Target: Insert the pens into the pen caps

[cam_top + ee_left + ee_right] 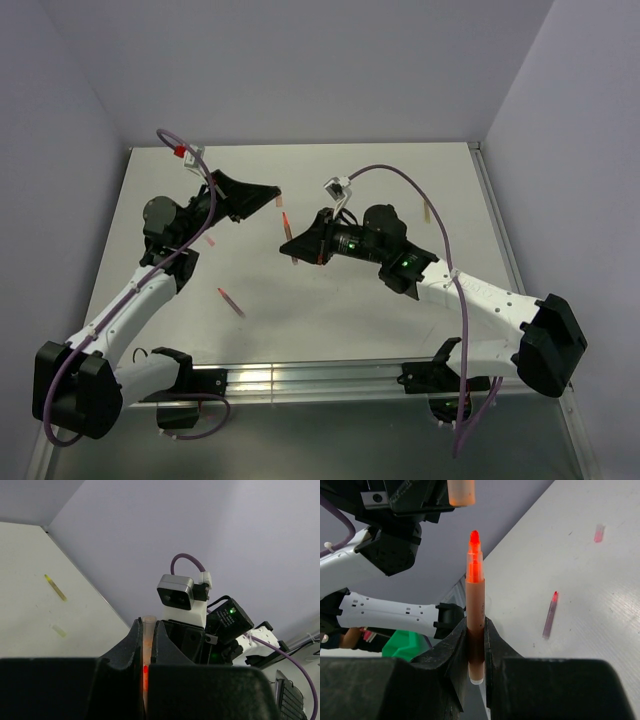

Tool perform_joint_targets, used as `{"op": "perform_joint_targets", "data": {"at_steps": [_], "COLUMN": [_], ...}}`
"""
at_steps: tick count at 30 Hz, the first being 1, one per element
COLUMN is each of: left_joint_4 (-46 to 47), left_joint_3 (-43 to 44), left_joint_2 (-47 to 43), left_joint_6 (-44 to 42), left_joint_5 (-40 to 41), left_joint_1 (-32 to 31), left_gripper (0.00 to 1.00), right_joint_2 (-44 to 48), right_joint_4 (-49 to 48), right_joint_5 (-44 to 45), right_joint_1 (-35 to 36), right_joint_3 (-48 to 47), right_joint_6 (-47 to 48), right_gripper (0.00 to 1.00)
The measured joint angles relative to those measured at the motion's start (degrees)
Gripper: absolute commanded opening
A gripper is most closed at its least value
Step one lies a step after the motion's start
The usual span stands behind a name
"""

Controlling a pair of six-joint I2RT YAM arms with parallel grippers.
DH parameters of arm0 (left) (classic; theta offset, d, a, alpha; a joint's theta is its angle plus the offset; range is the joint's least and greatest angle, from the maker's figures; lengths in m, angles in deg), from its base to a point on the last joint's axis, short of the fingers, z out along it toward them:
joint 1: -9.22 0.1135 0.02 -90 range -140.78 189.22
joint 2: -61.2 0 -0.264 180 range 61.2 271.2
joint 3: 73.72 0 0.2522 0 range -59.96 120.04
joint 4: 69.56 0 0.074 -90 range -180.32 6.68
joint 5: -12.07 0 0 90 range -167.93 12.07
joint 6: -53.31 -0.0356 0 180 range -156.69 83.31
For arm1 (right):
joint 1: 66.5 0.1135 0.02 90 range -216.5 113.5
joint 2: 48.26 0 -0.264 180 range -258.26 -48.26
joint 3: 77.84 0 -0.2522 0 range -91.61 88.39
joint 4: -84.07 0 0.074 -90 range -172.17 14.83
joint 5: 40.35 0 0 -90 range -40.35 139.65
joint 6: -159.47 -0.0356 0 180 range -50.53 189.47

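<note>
Slim cylindrical red-tipped pen (pixel 475 610); stubby pale-orange tubular cap (pixel 461 492)

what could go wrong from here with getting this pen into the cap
1. In the right wrist view the tip of the pen looks slightly off to one side of the mouth of the cap, so it may hit the rim instead of entering.
2. The right gripper pinches the pen near its tail, so a push on the tip could tilt it or slide it in the grip.
3. The left gripper holds the cap in a narrow pinch, so the cap might slip back between the fingers.
</note>
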Motion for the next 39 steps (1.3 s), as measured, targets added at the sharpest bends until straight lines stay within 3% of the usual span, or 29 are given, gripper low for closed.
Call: {"op": "perform_joint_targets", "data": {"at_steps": [39], "left_joint_4": [0.2], "left_joint_3": [-0.3], "left_joint_2": [0.3], "left_joint_6": [0.3], "left_joint_5": [-1.1], "left_joint_1": [-0.5], "left_gripper": [0.0], "right_joint_2": [-1.2], "right_joint_4": [-0.2], "right_joint_5": [2.6], "right_joint_1": [0.6], "right_joint_3": [-2.6], "right_joint_6": [0.0], "right_gripper": [0.0]}}
